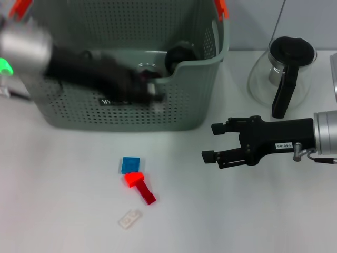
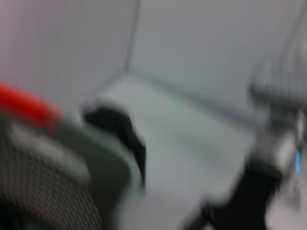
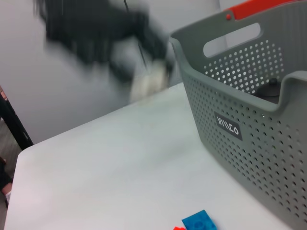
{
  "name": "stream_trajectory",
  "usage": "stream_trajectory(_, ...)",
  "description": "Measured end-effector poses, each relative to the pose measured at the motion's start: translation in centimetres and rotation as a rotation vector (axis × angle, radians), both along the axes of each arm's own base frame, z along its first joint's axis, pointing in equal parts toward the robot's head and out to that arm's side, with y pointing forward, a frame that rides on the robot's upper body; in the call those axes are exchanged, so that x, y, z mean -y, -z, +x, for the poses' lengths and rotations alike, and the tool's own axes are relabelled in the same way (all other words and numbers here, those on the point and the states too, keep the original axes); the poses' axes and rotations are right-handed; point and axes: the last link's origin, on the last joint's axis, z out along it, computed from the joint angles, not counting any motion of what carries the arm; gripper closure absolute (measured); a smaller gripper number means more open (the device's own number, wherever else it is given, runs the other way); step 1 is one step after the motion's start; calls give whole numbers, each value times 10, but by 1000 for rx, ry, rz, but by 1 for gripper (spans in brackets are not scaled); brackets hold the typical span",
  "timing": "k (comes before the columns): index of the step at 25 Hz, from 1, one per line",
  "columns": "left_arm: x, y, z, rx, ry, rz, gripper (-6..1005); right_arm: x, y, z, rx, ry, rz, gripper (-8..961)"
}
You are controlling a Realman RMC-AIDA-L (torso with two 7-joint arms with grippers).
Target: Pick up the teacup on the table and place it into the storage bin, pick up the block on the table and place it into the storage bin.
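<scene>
Storage bin (image 1: 131, 113): far side of the worktop (image 1: 63, 200). Blocks, blue (image 1: 130, 165), red (image 1: 141, 187) and clear (image 1: 129, 219), lie grouped near the front edge, uncollected.

Left gripper (image 1: 150, 92): reaches over the bin's front rim, probably delivering a whitish block; the exact grip cannot be told.

Right gripper (image 1: 213, 142): level above the worktop right of the bin, fingers spread, holding nothing, pointing toward the blocks.

Glass pot (image 1: 284, 74): far right corner.

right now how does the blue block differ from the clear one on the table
The blue block is opaque and square, lying nearer the storage bin; the clear block is see-through, oblong, farthest from it. The blue one touches the red block; the clear one lies apart. Both lie flat.
</scene>
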Motion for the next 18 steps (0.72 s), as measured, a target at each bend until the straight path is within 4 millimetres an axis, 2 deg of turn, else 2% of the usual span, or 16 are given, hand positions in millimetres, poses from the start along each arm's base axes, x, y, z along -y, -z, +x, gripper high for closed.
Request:
stream_trajectory(3, -24, -34, 7, 125, -33, 67, 581, 1, 0, 0, -2, 0, -3, 29)
stream_trajectory(4, -48, -53, 7, 186, -76, 144, 580, 1, 1, 0, -2, -2, -5, 28)
stream_trajectory(5, -48, -53, 7, 186, -76, 144, 580, 2, 1, -1, -3, -3, -9, 28)
stream_trajectory(8, -81, -63, 1, 205, -141, 288, 578, 2, 1, -2, -4, -8, -16, 28)
stream_trajectory(11, -102, -58, -3, 201, -171, 409, 574, 3, 2, -2, -5, -10, -19, 29)
stream_trajectory(15, -114, -45, -2, 167, -184, 484, 570, 3, 2, -3, -7, -14, -24, 28)
stream_trajectory(18, -114, -40, -3, 157, -187, 486, 438, 4, 1, -3, -8, -19, -26, 28)
